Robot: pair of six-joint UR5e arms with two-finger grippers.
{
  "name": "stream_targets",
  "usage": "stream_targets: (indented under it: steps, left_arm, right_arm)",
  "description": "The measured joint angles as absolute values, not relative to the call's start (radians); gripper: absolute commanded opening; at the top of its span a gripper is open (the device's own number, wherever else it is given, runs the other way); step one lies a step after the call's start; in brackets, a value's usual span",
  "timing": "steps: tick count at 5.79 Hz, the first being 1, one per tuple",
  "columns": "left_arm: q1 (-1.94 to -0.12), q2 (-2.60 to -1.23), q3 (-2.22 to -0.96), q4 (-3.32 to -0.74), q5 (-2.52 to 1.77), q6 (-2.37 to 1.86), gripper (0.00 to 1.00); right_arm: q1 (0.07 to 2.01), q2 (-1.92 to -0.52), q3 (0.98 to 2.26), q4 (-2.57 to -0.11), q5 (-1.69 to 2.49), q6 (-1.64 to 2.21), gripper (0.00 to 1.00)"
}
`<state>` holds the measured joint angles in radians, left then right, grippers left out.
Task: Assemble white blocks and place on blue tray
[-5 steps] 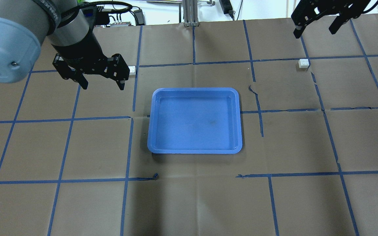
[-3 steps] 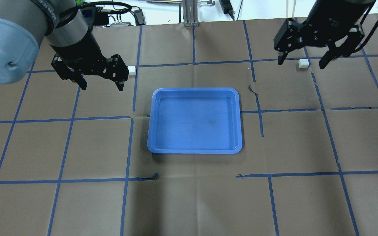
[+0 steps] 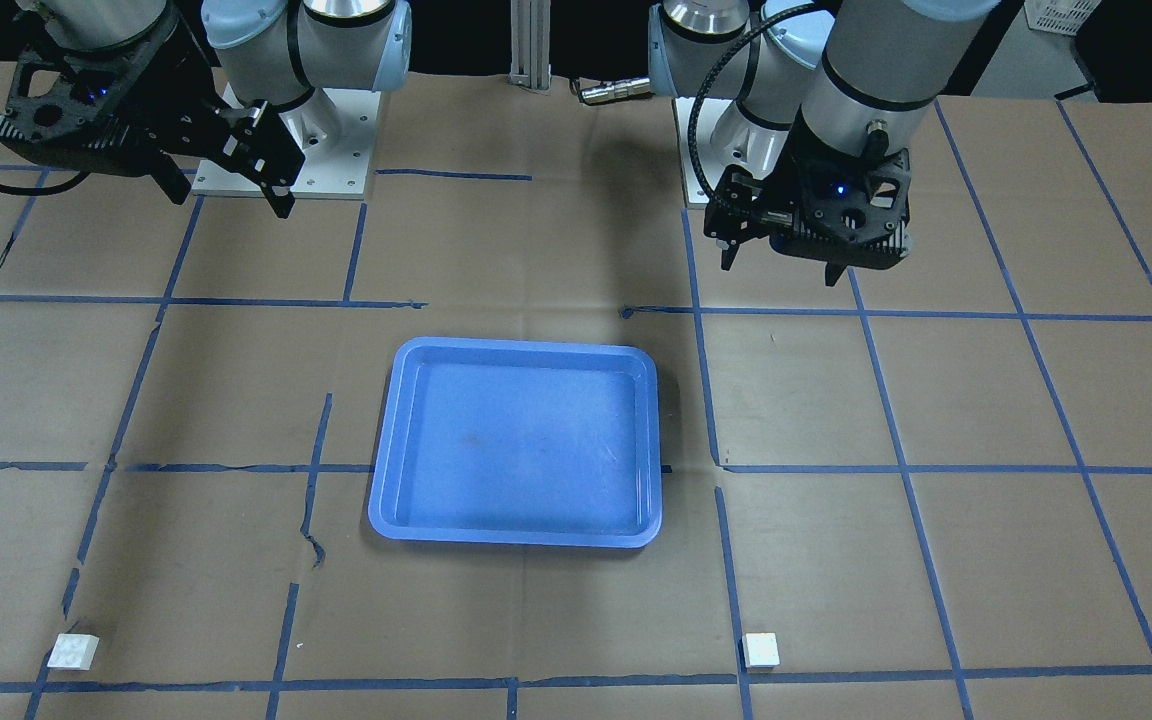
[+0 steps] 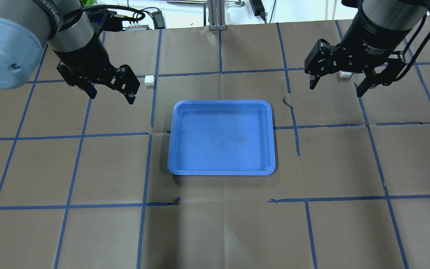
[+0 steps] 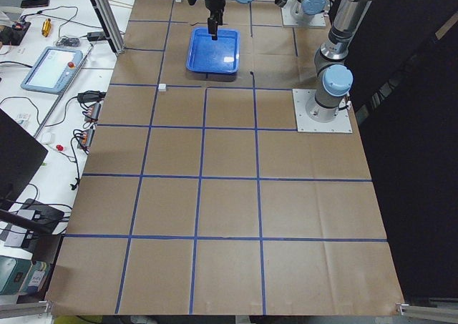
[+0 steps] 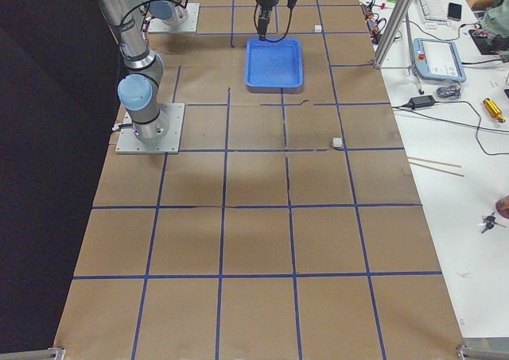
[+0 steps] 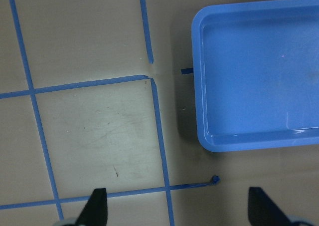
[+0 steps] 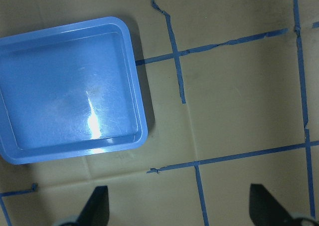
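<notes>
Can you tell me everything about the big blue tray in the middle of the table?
The blue tray is a shallow rectangle with rounded corners and a raised rim all round. It looks like smooth, shiny plastic, with faint scratches and a small dark smudge on its floor. It lies flat on the brown paper and has nothing in it. Only the paper touches it: the left gripper and right gripper hang open, off to its sides.

You get bright, even overhead light w/ sharp focus. The shallow rectangular blue plastic tray (image 8: pixel 55 76) has a white glare streak on its floor in the right wrist view. Soft shadow just outside its left rim in the left wrist view. In the overhead view, bg past the tray's far rim is taped brown paper.
</notes>
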<state>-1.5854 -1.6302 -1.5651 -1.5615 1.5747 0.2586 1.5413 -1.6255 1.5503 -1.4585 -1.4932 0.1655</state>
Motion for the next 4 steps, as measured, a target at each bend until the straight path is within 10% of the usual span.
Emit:
stream_targets:
  steps: [4]
  left_arm:
    - [-1.572, -1.839, -1.535, -1.293, 1.564, 0.715, 0.98]
  right_arm:
    - [1.491, -1.567, 1.527, -1.552, -1.506, -0.323, 1.00]
